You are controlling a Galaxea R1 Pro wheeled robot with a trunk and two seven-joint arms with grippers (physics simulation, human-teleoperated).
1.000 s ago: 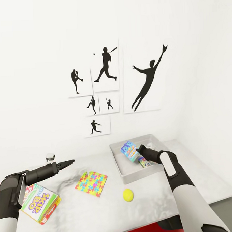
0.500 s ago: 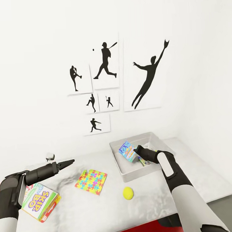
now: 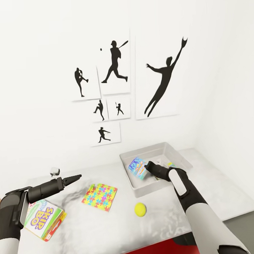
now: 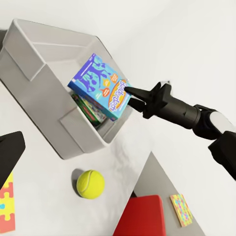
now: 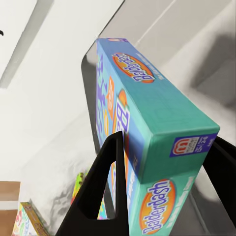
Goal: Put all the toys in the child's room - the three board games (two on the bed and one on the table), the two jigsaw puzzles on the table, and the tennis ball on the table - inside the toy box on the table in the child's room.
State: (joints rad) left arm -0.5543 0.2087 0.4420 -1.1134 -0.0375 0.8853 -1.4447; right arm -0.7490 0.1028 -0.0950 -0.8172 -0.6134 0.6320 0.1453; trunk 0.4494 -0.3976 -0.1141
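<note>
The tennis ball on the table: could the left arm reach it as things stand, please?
Probably yes. The left tool hangs free over the table, holding nothing, and the tennis ball lies in the open between the jigsaw puzzle and the toy box, though across toward the right arm's side.

The blue board game box (image 5: pixel 147 147) pinched between the right gripper's (image 5: pixel 162 187) fingers reads "Balderdash" in blue letters on orange ovals, once on its top edge and again on the near end, which also carries a small red-and-white "m" logo on a purple patch. Well away from the toy box (image 3: pixel 144 191), at the table's (image 3: pixel 218 197) opposite end, the orange-edged card game box (image 3: pixel 42 218) reads "SKIP BO" in yellow-outlined letters.
</note>
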